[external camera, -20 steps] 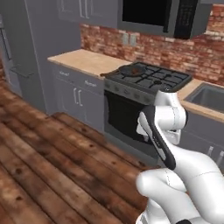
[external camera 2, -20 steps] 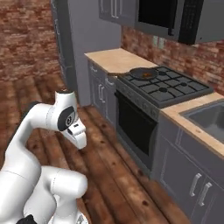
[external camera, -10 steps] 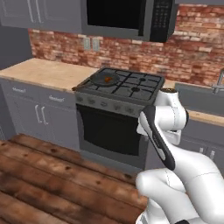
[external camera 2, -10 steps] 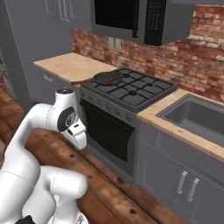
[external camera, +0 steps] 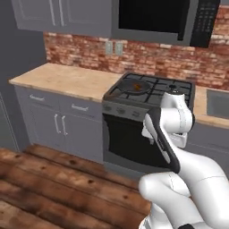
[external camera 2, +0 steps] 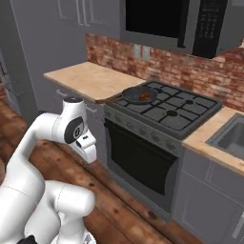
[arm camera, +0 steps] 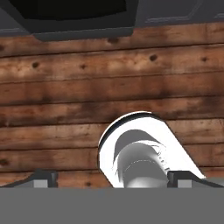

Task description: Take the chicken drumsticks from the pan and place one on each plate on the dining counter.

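Red brick backs a narrow wooden worktop (external camera: 67, 80) that runs along grey cabinets, broken by a black gas stove (external camera 2: 164, 112) with a dark oven door below and a black microwave (external camera: 156, 20) hung above it. Dark wood planks cover the floor (external camera: 49, 179).

On the stove's back left burner sits the pan (external camera 2: 139, 94), its brown handle reaching out over the stove's left edge toward the worktop. Inside it lies an orange-brown patch, the chicken drumsticks (external camera 2: 143, 96), too small to tell one from the other. From the left base camera the pan (external camera: 135, 85) sits at the same burner with that orange spot (external camera: 138, 85) in its middle.

Off to the right, the right base camera takes in a sink (external camera 2: 228, 136) sunk in the worktop; the left one catches only its near edge.

Folded low in front of the oven, the white arm (external camera 2: 57, 138) points its hand downward. Looking along the hand, floor planks and the foot of the stove fill the top, and two dark fingertips (arm camera: 43, 177) stand far apart at the bottom edge, so the claw (arm camera: 111, 180) is released with nothing between its fingers.
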